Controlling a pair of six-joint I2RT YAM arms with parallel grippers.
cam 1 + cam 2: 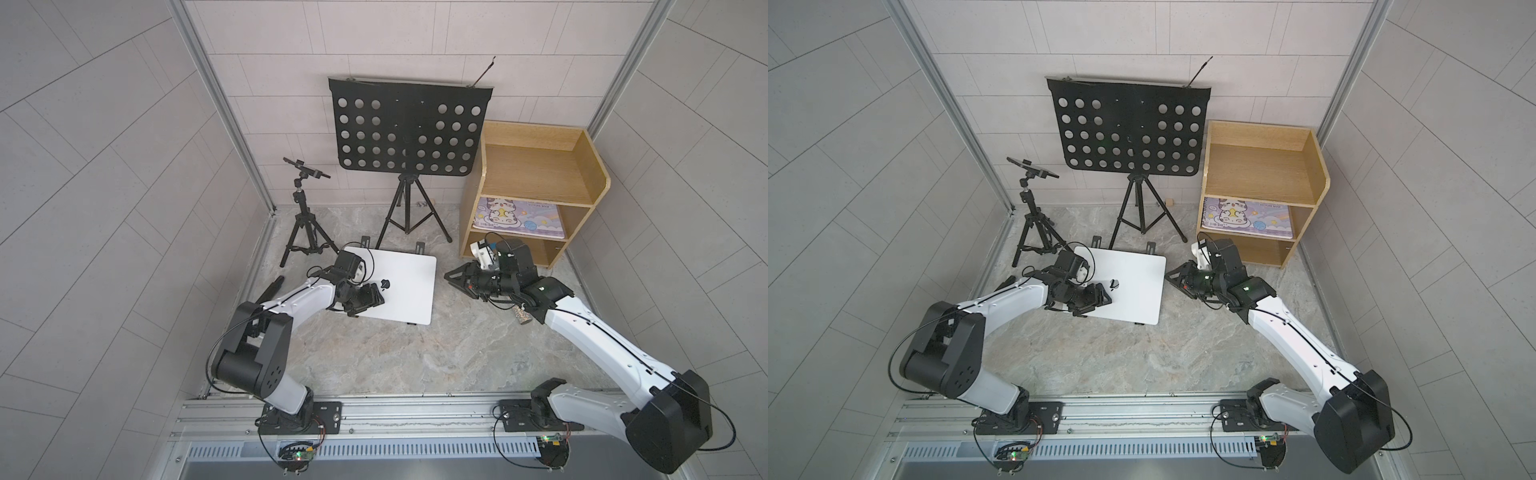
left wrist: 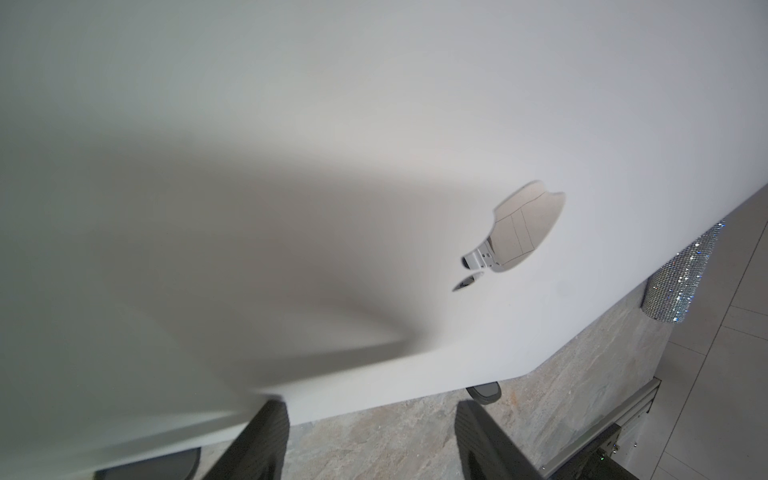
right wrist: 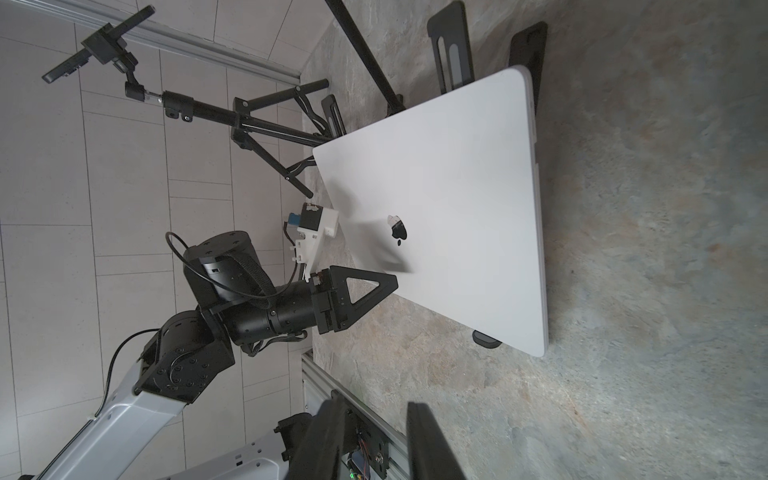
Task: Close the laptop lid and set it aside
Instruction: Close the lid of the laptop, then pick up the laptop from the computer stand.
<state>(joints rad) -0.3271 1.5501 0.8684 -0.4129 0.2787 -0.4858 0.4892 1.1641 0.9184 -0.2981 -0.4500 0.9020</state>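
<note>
One laptop (image 1: 399, 291) — shut, laptop lid (image 3: 457, 187) flat down, shell up. Sits mid-floor on black stand (image 3: 451, 45), two stand arms showing past far edge. One apple logo (image 2: 515, 232) on lid. Left gripper (image 2: 370, 411) over lid's left edge, fingers spread, nothing between; contact unclear. Right gripper (image 3: 376, 405) just right of laptop, apart from it, fingers slightly parted, holding nothing. Far: one small tripod (image 1: 303, 224), one music stand (image 1: 407, 129). Far right: one wooden shelf (image 1: 598, 166), one cartoon-cat book (image 1: 519, 218) on middle level — title too small to read.
</note>
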